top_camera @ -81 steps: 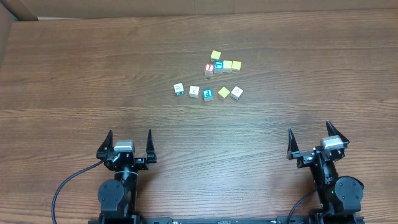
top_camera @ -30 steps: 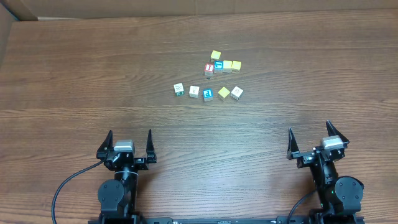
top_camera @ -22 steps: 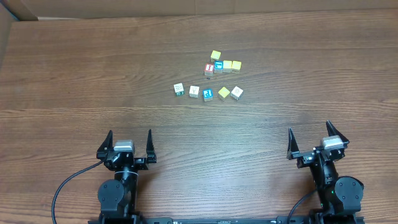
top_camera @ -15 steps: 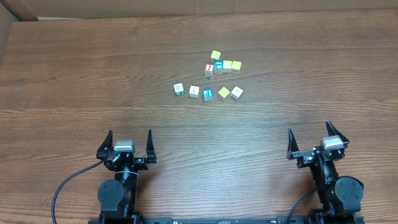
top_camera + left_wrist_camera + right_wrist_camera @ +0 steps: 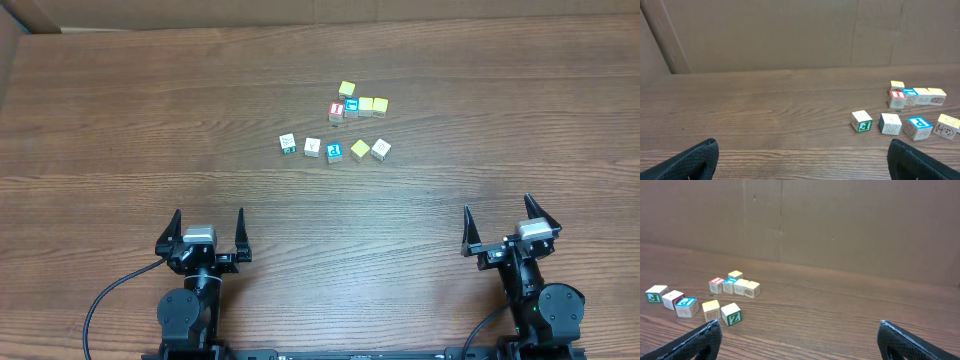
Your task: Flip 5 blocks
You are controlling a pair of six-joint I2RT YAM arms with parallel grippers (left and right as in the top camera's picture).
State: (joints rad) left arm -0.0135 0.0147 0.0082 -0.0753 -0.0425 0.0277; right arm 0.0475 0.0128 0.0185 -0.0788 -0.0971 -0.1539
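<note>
We see a wood-grain table [image 5: 120,120] backed by cardboard walls [image 5: 790,35]. The blocks [image 5: 334,152] lie in a row just on our side of the red cube [image 5: 337,110]. The left gripper [image 5: 208,218] and right gripper [image 5: 497,206] gape wide and empty, well apart from that cube.

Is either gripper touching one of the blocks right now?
No, the left gripper and right gripper sit open, well away from the blocks.
</note>
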